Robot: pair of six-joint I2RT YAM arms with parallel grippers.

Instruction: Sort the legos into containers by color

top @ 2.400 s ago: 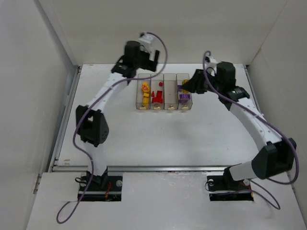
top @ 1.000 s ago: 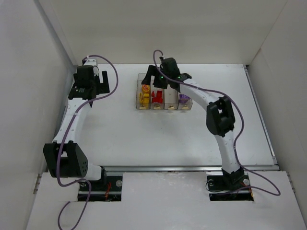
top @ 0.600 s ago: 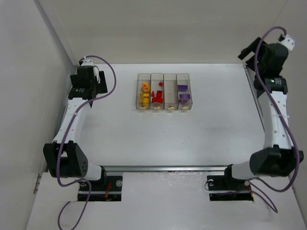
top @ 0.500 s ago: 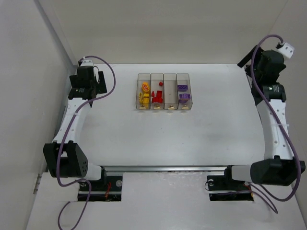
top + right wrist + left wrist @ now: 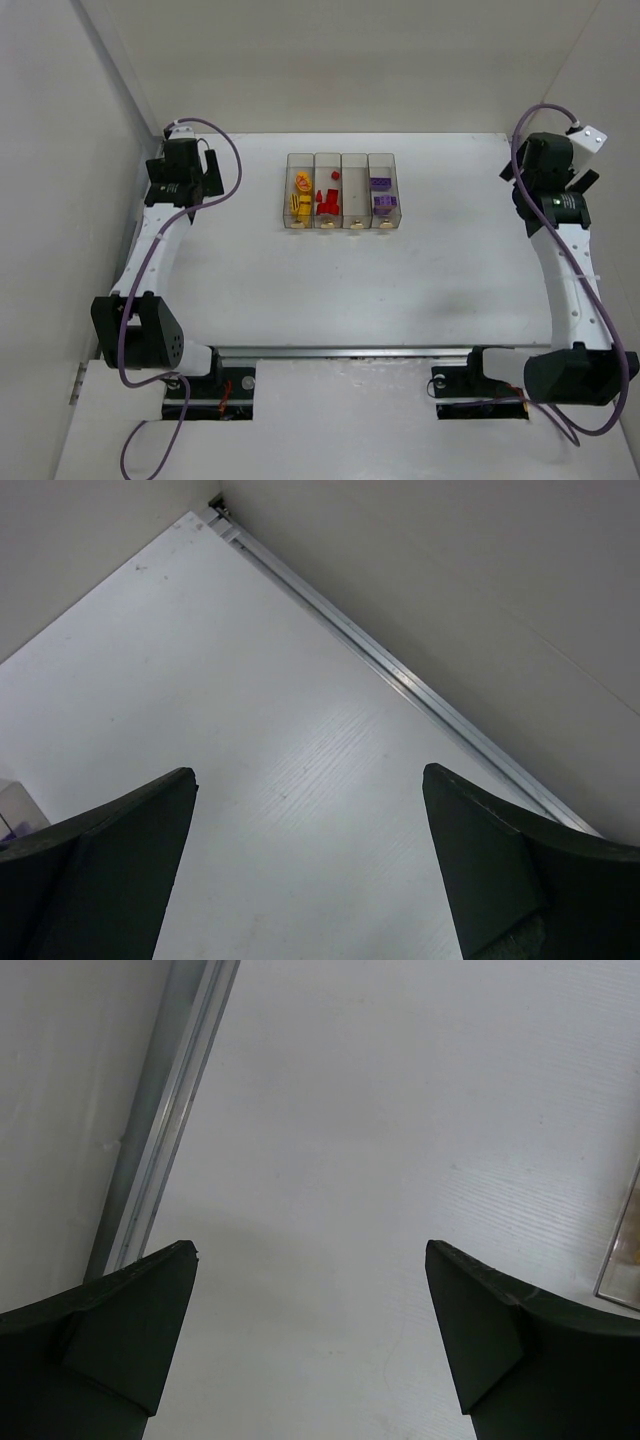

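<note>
The four clear containers (image 5: 343, 158) stand in a row at the back middle of the table. Yellow legos (image 5: 300, 190) lie in the leftmost bin, red legos (image 5: 326, 200) in the second and purple legos (image 5: 383, 195) in the rightmost; the third bin shows no piece. My left gripper (image 5: 200, 180) hovers near the table's left edge, well apart from the bins, open and empty (image 5: 310, 1247). At the right edge my right gripper (image 5: 530, 180) also stands open with nothing between its fingers (image 5: 309, 770). A corner of a container (image 5: 625, 1260) shows at the left wrist view's right edge.
White walls close in the table on the left, back and right. A metal rail (image 5: 165, 1130) runs along the left wall and another rail (image 5: 400, 675) along the right wall up to the far corner. A second rail (image 5: 340, 350) crosses the near edge.
The right arm has swung away from above the bins to the table's right edge. The left arm left the bins earlier and has since stayed by the left edge.
</note>
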